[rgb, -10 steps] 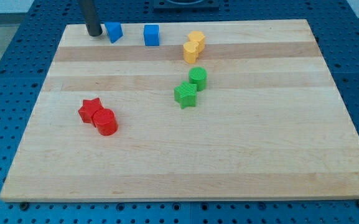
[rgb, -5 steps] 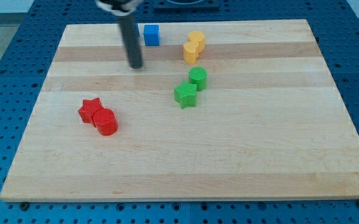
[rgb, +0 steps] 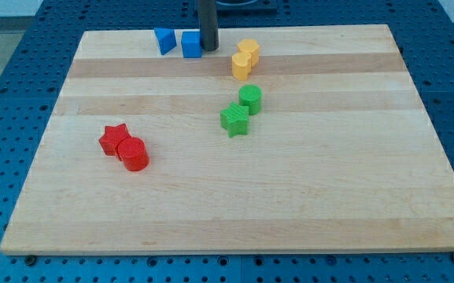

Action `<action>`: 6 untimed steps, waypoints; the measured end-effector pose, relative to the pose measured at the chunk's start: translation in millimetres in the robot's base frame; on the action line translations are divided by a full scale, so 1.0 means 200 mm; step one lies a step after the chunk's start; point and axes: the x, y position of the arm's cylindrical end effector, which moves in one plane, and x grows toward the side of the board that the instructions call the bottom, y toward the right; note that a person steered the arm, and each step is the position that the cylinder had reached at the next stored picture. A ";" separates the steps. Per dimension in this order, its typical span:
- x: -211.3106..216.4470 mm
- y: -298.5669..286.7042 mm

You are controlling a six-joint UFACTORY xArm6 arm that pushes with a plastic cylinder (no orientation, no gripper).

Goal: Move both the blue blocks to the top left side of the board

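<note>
Listing contents, view's left to right:
Red pair: red plastic star block (rgb: pixel 114 138) touching red plastic cylinder block (rgb: pixel 133 154), lower left of the wooden bench (rgb: pixel 329 196).
Blue wedge-like plastic block (rgb: pixel 164 40): top edge, left of centre; likely light, rigid, slides easily.
Blue plastic cube (rgb: pixel 191 44): just beside it; push its right face.
My tip (rgb: pixel 208 48): touching or just right of the cube.
Gripper: none fitted; plain rod.
Green pair (rgb: pixel 241 110): centre.
Yellow pair (rgb: pixel 245 59): near top.
</note>
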 end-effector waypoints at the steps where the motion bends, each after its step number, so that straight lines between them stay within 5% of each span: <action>1: 0.04 -0.07; 6: -0.11 -0.18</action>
